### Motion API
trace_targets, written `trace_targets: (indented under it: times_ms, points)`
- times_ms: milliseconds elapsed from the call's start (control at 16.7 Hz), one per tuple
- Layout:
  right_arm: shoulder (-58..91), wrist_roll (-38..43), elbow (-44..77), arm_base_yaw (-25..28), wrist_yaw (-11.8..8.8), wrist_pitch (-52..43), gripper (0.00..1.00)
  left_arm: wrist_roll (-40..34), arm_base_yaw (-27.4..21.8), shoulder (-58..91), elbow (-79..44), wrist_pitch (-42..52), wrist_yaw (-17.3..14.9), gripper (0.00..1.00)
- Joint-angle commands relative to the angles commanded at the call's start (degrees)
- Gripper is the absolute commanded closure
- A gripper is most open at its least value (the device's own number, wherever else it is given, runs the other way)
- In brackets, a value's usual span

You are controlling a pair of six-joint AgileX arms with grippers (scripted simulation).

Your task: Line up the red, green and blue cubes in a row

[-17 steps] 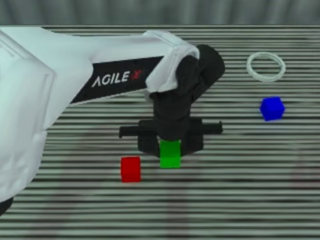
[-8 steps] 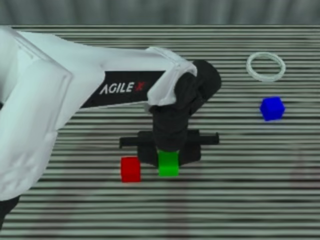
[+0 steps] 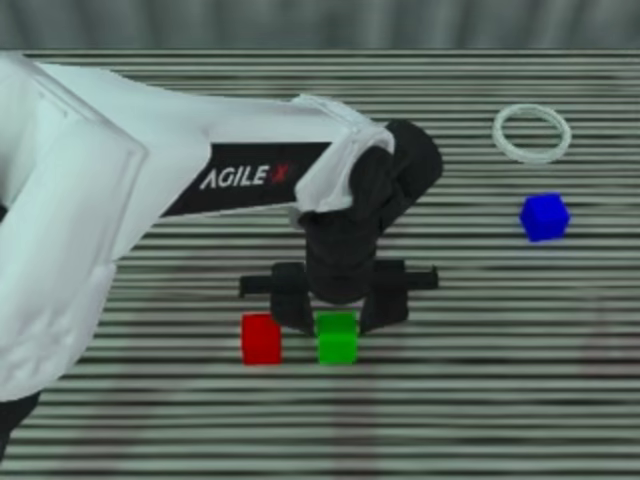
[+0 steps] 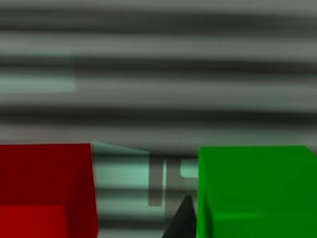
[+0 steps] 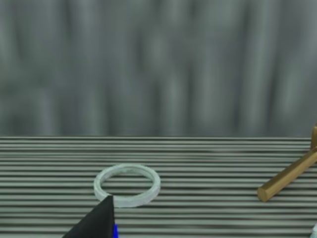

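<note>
**Caller:** Green cube (image 3: 337, 338) sits on the striped table (image 3: 480, 400), right at the middle, and your left gripper (image 3: 338, 318) hangs directly over its far edge. Look at the fingers (image 3: 383, 305): they stand spread to either side of the cube, not pinching it. Released, I'd call that.

**Spotter:** Agreed, your jaws are apart and the cube rests on its own. From the left wrist view the green cube (image 4: 255, 191) fills one side of the picture and the red cube (image 4: 47, 191) fills the other, with a strip of bare table showing between them. One dark fingertip (image 4: 182, 220) pokes up beside the green one.

**Caller:** So red and green are side by side, close but not touching. In the top view the red cube (image 3: 261, 338) lies just left of the green, level with it.

**Spotter:** And your blue cube (image 3: 544, 217) is well apart from that pair, far over on the right and farther back, near a pale ring (image 3: 532, 133).

**Caller:** Your right arm doesn't appear from above. Its wrist view shows the ring (image 5: 127, 185) on the table, a sliver of blue at the lower edge, a wooden stick (image 5: 290, 177) off to one side, and one dark finger (image 5: 96, 220). I cannot tell whether that gripper is parted or closed.
</note>
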State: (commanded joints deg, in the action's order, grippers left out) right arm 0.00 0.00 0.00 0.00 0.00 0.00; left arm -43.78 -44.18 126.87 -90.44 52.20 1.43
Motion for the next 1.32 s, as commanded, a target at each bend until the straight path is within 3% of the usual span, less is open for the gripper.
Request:
trace_targets:
  times_ms: [180, 240, 780, 1320]
  points:
    - [0.0, 0.0, 0.0, 0.0, 0.0, 0.0, 0.00, 0.0, 0.0, 0.0, 0.0, 0.0, 0.0, 0.02]
    - [0.0, 0.0, 0.0, 0.0, 0.0, 0.0, 0.00, 0.0, 0.0, 0.0, 0.0, 0.0, 0.0, 0.00]
    - [0.0, 0.0, 0.0, 0.0, 0.0, 0.0, 0.00, 0.0, 0.1, -0.1, -0.2, 0.2, 0.0, 0.00]
    - [0.0, 0.0, 0.0, 0.0, 0.0, 0.0, 0.00, -0.4, 0.9, -4.8, -8.8, 13.6, 0.1, 0.00]
